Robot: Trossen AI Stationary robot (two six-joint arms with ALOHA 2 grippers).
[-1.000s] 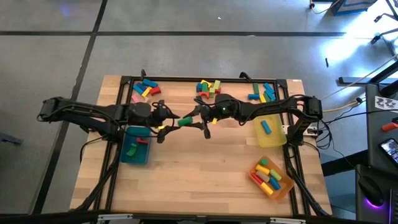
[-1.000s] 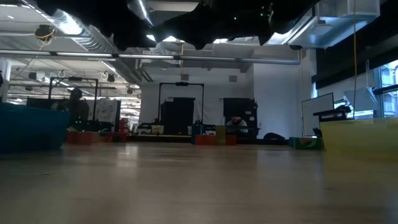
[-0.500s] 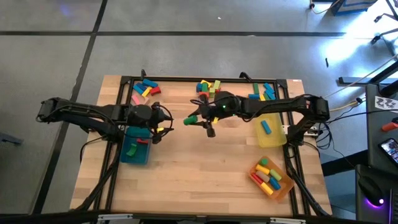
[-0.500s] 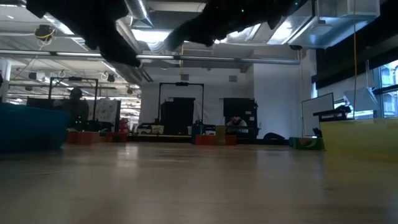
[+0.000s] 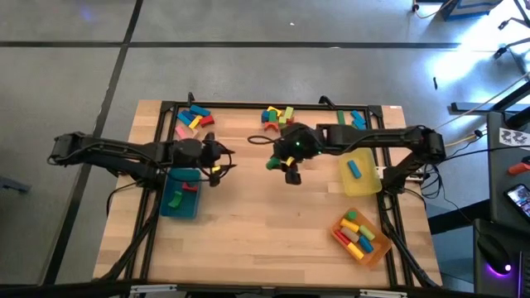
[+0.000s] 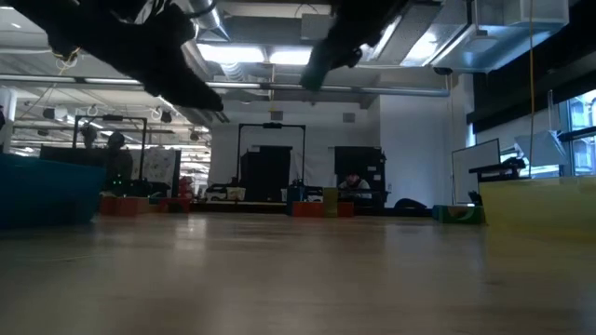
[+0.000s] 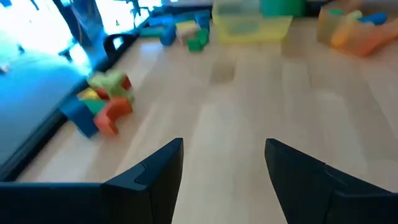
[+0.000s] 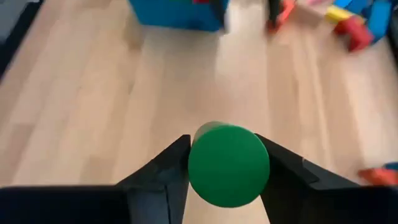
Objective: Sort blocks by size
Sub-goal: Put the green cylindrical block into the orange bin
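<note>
My right jaws: clenched on a green cylinder, held above the middle of the surface.
My left jaws: released, holding nothing, beside the teal tray.
Loose blocks: clusters along the far edge.
Yellow tray: one blue block inside.
Orange tray: several blocks.

My wooden table, a teal tray at its left side, a yellow tray at its right side, an orange tray near its front right corner, grey floor around the table, ceiling lights far beyond it.
</note>
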